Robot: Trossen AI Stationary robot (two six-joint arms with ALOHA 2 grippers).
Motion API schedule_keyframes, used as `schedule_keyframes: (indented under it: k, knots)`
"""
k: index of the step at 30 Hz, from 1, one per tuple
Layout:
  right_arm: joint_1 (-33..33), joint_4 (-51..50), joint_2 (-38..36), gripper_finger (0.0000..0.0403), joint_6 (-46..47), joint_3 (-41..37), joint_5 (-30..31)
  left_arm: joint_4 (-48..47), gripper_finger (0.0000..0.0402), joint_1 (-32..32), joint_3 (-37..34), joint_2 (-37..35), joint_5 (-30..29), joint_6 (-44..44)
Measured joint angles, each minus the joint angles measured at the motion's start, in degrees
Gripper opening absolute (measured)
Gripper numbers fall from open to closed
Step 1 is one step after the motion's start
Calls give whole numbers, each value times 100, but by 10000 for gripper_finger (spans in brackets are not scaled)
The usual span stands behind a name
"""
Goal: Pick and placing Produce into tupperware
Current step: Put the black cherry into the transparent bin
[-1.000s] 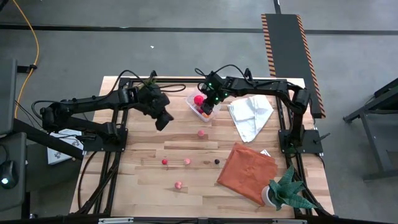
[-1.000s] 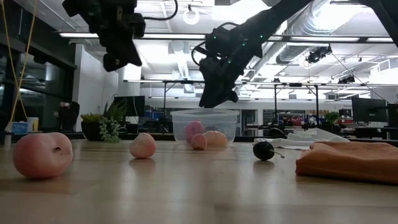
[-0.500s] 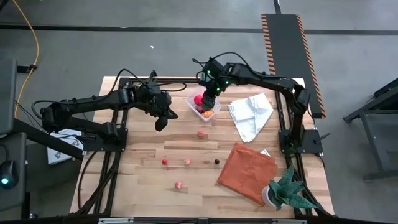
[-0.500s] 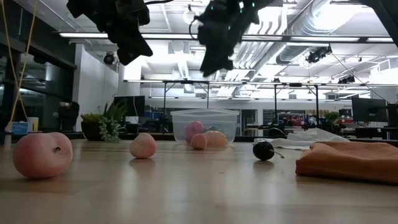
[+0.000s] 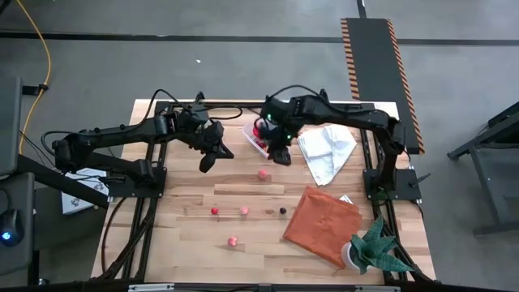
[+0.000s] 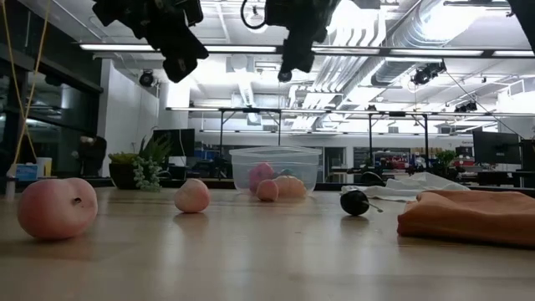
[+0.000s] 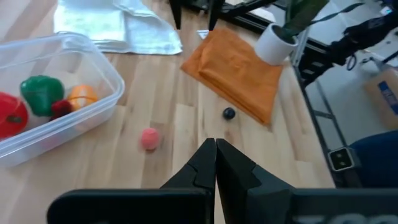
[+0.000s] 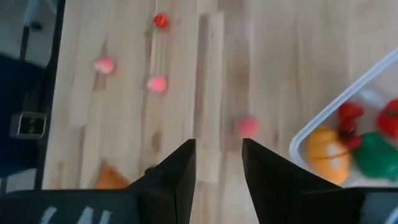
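step: between picks | right claw (image 5: 280,156) open, empty, by tupperware (image 5: 253,143) | left claw (image 5: 206,161) shut, empty, waits | next: grab pink fruit (image 5: 263,173) on worktop

Overhead: even, bright light on my table (image 5: 195,235) — shadows short and soft, no glare on the wood.
Level view: ceiling strip lights (image 6: 251,48) blown out white behind me; both my arms read as black silhouettes against them.
Level view, focus: near peach (image 6: 57,208) soft-edged; the room behind is hazy.
Tabletop sheen: pale reflection of the ceiling lights across the foreground wood.
My left wrist: bright, mostly sharp; the white cloth (image 7: 118,25) is nearly washed out — my own fingers (image 7: 205,168) are dark and featureless.
My right wrist: blurred all over; scattered produce (image 8: 247,126) smeared into soft blobs.
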Motion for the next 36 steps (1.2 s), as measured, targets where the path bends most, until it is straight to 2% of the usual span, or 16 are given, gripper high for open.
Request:
schedule_keyframes:
  k: [9, 19, 36]
  knots:
    - [519, -176, -20, 97, 511, 0, 250, 8, 1, 0, 0, 0, 548, -1]
    - [922, -516, -20, 97, 1426, 0, 324, -10, 1, 0, 0, -2, 792, -2]
    - [2128, -773, -18, 97, 3653, -1, 2282, -654, 1, 1, 2, -2, 604, -4]
